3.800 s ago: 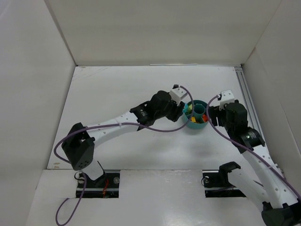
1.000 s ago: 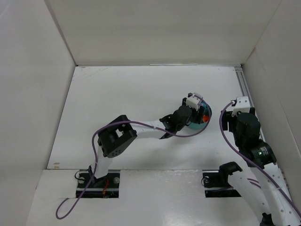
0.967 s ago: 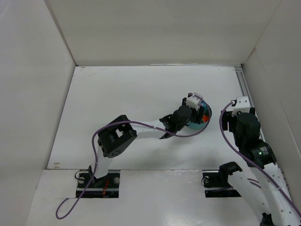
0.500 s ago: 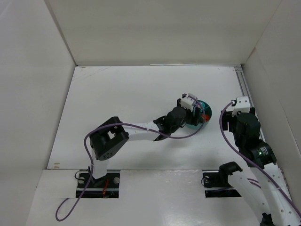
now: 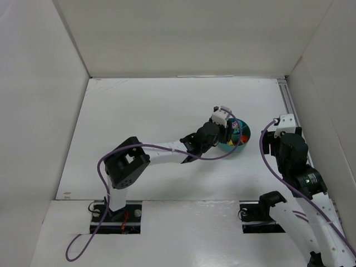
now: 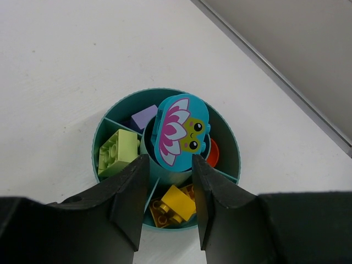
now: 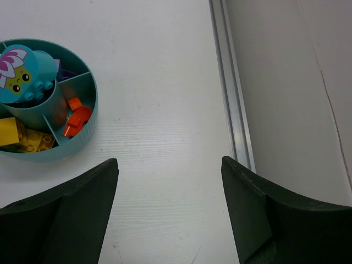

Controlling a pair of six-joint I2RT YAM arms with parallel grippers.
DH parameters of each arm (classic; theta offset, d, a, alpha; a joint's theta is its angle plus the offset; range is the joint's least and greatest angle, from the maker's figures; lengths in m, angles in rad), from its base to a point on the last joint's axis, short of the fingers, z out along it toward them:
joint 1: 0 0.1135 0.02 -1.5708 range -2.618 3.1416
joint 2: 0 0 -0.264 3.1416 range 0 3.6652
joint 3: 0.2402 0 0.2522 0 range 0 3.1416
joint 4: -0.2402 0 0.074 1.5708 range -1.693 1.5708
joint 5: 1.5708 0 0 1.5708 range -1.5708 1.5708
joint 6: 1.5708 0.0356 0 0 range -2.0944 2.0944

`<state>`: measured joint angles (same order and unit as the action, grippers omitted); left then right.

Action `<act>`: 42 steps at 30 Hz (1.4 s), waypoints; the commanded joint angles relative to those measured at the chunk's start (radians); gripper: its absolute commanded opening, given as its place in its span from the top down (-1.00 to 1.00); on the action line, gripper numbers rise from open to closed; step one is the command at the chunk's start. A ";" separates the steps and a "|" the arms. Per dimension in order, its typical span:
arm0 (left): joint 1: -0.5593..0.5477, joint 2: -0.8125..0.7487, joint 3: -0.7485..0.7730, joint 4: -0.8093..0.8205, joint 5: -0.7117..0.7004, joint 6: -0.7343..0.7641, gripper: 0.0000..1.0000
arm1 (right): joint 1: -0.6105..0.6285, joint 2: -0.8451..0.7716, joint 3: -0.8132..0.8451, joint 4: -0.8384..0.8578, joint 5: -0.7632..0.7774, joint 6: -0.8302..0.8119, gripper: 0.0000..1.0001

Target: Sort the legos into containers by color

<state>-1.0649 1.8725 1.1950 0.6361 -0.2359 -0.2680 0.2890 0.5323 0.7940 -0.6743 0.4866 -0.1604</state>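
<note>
My left end effector (image 6: 168, 165) hangs spread and empty over the bowl's (image 6: 98, 137) near rim; my right end effector (image 7: 168, 165), spread too, is well apart. Sorting looks about done: yellow (image 6: 177, 201), green (image 6: 117, 151), red-orange (image 6: 213, 154) and lavender (image 6: 144, 116) bricks in separate compartments, cyan frog piece (image 6: 181, 129) atop the middle cup

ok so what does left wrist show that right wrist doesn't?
Left wrist only: the whole rim of the teal bowl, the light green brick in a compartment of its own, and the left end effector, open over the bowl.
Right wrist only: the right end effector, open over the table beside the bowl, which the frame edge cuts off.
Both: the cyan lotus-frog piece on the centre cup, the yellow bricks and the red-orange brick.
</note>
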 commanded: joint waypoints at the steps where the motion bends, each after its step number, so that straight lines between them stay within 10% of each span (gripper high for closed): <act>1: 0.003 -0.006 0.041 0.011 0.003 -0.010 0.34 | -0.004 0.000 0.033 0.010 0.015 0.012 -0.61; 17: 0.013 0.105 0.170 -0.122 -0.071 -0.022 0.60 | -0.004 0.000 0.024 0.019 0.015 0.012 -0.61; 30: 0.013 -0.093 0.084 -0.104 -0.002 -0.031 0.61 | -0.004 -0.009 0.024 0.028 0.015 0.002 -0.61; 36: 0.013 -0.324 0.034 -0.215 -0.084 -0.022 0.28 | -0.004 -0.009 0.024 0.038 0.015 0.002 -0.71; 41: 0.031 -0.510 -0.066 -0.407 -0.239 -0.088 -1.00 | -0.004 0.023 0.014 0.059 0.004 0.030 -0.99; 42: 0.031 -0.541 -0.087 -0.483 -0.312 -0.111 -1.00 | -0.004 0.023 0.004 0.071 0.004 0.030 -0.99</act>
<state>-1.0431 1.4063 1.1702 0.3275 -0.3859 -0.3229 0.2890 0.5468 0.7940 -0.6685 0.4862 -0.1528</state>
